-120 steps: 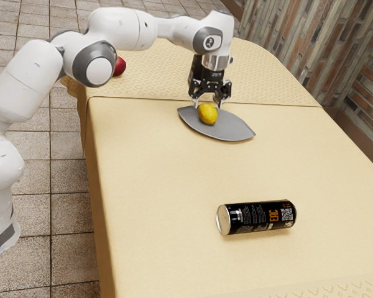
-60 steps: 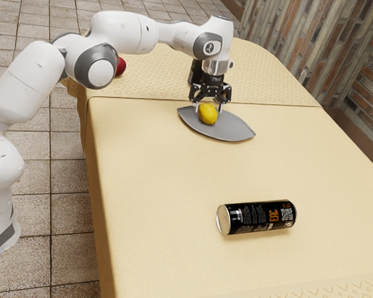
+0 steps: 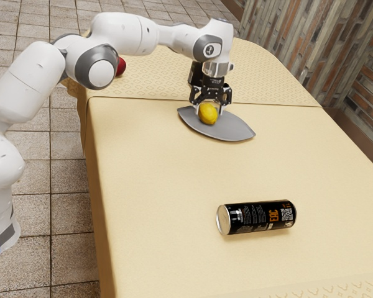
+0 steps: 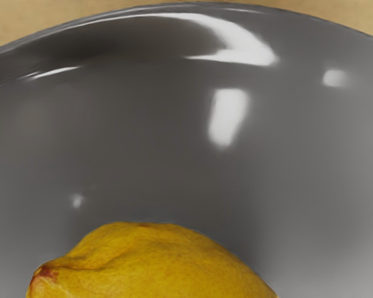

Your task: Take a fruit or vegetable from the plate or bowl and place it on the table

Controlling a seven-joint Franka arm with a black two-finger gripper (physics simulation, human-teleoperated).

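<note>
In the exterior view the gripper [image 3: 209, 109] points down over the grey plate [image 3: 233, 128], its fingers shut on the yellow lemon [image 3: 208, 114] from two sides. The lemon is low, at the plate's surface; whether its underside touches the plate cannot be told. From the wrist view, the lemon [image 4: 152, 264] lies just under the hand, its near part cut off, with the shiny grey plate [image 4: 143, 136] behind it.
A black can [image 3: 258, 217] lies on its side on the yellow tablecloth [image 3: 155, 180], well away from the plate. Part of a red round thing [image 3: 120, 66] shows beside the arm at the table's far end. A brick wall stands along the exterior view's right.
My hand has come down slightly over the plate, and the fingers have drawn together around the lemon. The lemon has shifted very little; plate and can have stayed put.
</note>
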